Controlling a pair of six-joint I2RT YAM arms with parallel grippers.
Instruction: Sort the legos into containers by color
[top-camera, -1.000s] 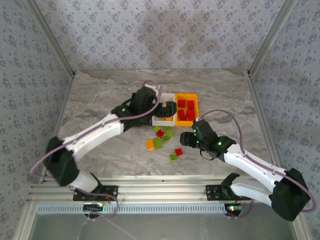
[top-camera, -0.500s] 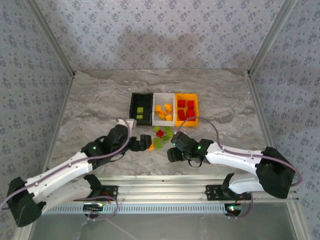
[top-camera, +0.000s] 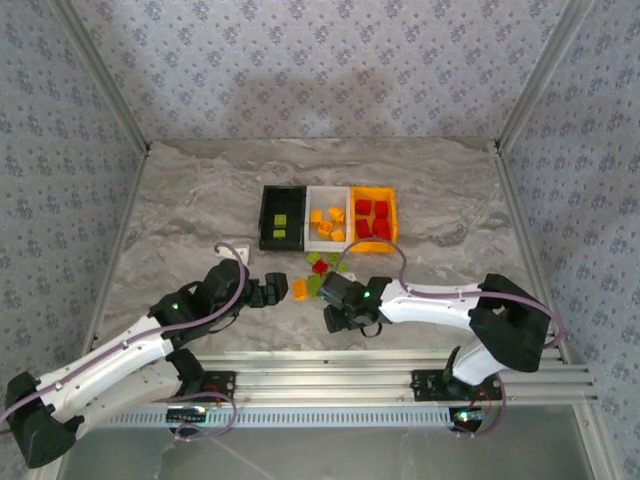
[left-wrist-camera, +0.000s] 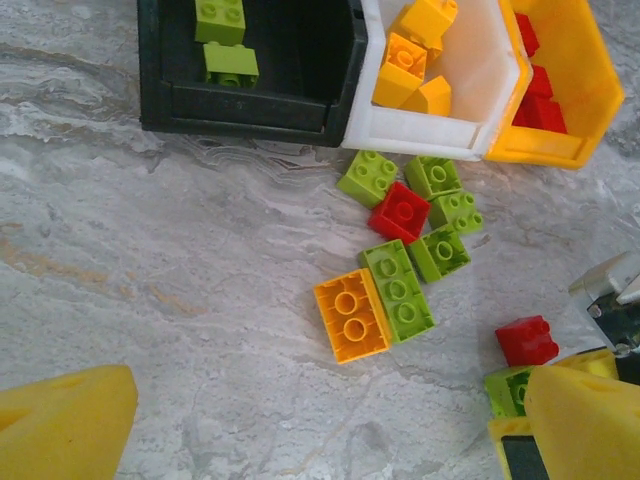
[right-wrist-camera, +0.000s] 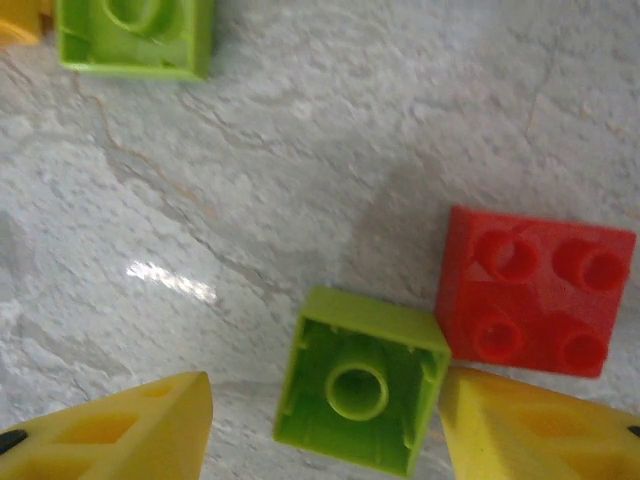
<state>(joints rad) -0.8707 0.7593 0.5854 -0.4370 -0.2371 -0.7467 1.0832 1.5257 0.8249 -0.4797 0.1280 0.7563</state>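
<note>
L tool (left-wrist-camera: 320, 410) is held spread, nothing between its pads, well above the bench (top-camera: 180, 220) just short of a loose cluster of legos (left-wrist-camera: 405, 250): lime green pcs, one red pc (left-wrist-camera: 400, 212) and an orange brick (left-wrist-camera: 350, 315) lying flush against a long green brick (left-wrist-camera: 397, 290). R tool (right-wrist-camera: 322, 390) is also spread, set astride an upturned green brick (right-wrist-camera: 362, 385); its one pad seems to touch the brick, the other is apart. A red brick (right-wrist-camera: 535, 300) lies just beside, studs up. Beyond the cluster three bins are set side by side: black bin (left-wrist-camera: 240, 100) w/ two green pcs, white bin (left-wrist-camera: 410, 135) w/ orange-yellow pcs, orange bin (left-wrist-camera: 585, 80) w/ red pcs.
</note>
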